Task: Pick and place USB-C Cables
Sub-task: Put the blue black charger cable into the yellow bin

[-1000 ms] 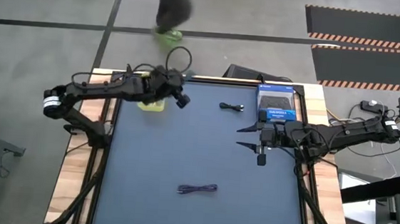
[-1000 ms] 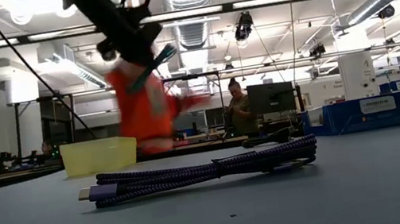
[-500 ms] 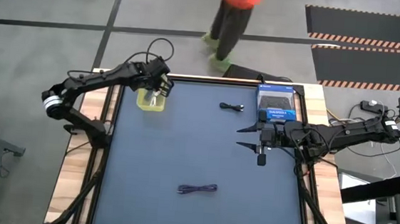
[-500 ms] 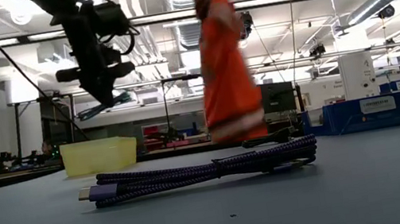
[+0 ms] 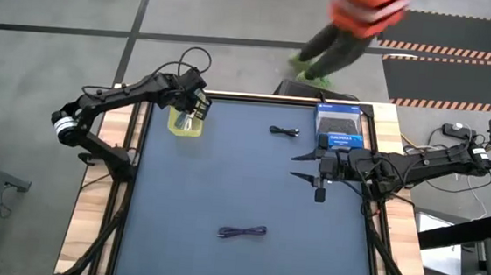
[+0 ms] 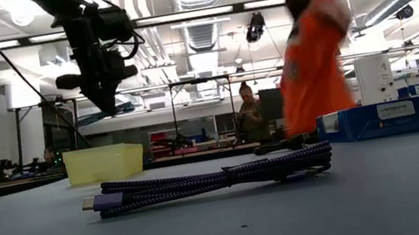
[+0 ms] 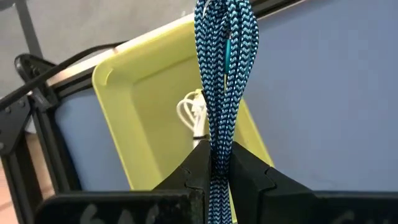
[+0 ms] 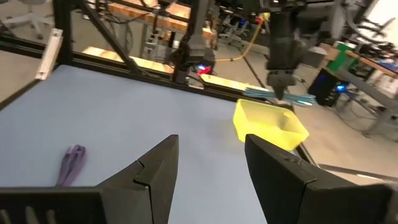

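Presently the left gripper (image 5: 197,112) hangs above the yellow bin (image 5: 179,127) at the far left corner of the worktop (image 5: 225,180), its fingers (image 7: 186,177) clamped on the blue cable (image 7: 222,68), whose bundle dangles between them directly over the bin. The white cable (image 7: 193,112) lies inside the bin. The black cable (image 5: 285,131) rests on the worktop far of centre, just left of a blue box (image 5: 339,130). The purple cable (image 5: 242,232) lies near the front edge, well apart from both arms. The right gripper (image 5: 307,168) waits at the right side with fingers spread, holding nothing. A person in orange (image 5: 360,15) passes beyond the worktop.
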Motion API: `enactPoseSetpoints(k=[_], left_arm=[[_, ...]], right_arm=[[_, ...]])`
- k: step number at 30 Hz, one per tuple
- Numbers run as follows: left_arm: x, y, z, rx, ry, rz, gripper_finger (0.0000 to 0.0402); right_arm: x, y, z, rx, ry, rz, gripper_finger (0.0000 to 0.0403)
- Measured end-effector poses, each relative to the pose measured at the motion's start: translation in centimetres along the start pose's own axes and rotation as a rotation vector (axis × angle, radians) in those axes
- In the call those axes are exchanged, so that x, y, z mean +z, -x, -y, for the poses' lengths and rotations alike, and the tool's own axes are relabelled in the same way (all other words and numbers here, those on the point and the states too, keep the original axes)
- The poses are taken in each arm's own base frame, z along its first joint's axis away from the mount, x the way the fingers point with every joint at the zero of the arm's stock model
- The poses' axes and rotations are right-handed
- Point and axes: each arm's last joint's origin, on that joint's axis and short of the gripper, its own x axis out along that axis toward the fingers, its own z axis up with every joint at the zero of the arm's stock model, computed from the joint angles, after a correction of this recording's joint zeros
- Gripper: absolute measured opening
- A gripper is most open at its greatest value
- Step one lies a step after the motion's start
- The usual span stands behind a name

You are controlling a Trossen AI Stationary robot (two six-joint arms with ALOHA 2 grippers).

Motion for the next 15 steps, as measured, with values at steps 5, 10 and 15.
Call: enactPoseSetpoints(k=[5,10,15], left_arm=[[-0.3,-0.5,-0.5,0.017,0.008,-0.028,0.0022],[-0.4,-0.6,-1.2,0.019,0.018,-0.086,0.0022],[-0.4,-0.7,-2.9,0.033,0.058,-0.185,0.0022]], right_arm=[[0.0,0.0,0.1,-0.017,-0.008,-0.005,0.0178],[0.0,0.0,0.0,-0.017,-0.011,-0.005,0.0178],[0.0,0.0,0.0,-0.017,-0.010,-0.006,0.0178]])
